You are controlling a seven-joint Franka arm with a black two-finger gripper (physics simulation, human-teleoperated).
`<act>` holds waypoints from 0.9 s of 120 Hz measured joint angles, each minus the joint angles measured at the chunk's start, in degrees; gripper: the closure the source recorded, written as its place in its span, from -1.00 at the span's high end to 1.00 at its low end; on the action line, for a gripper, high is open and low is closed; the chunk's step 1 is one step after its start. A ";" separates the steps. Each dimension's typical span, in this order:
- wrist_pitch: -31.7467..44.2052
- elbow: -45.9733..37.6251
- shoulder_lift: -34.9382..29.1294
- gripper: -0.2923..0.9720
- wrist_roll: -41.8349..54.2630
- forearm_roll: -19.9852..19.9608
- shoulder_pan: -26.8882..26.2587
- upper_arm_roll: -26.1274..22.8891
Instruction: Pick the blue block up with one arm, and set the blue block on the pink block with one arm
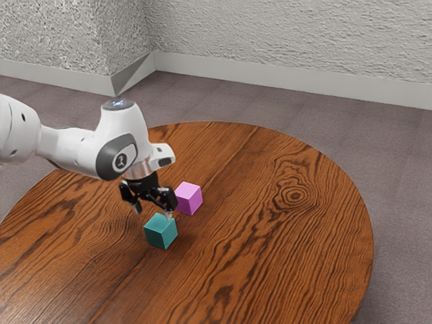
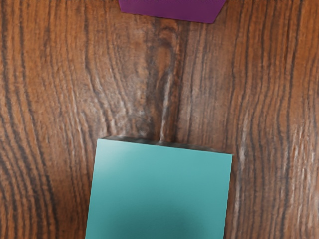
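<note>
— Blue block [image 2: 159, 194] directly under the claw [image 1: 154, 208], resting on the table [image 1: 283, 256]?
— Yes. Its fingers are spread and grip nothing, probably lined up to grab. Pink block [image 1: 188, 198] sits just beside, ready for stacking.

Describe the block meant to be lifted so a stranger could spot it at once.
On the round wooden table, two small cubes sit close together by the black gripper. The blue block is the one right beneath the gripper, nearer the exterior camera. It is teal-blue; its neighbour, the pink block, is pink-violet.
</note>
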 joint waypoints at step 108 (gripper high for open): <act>5.31 3.38 8.76 0.54 9.91 -2.55 2.64 -0.82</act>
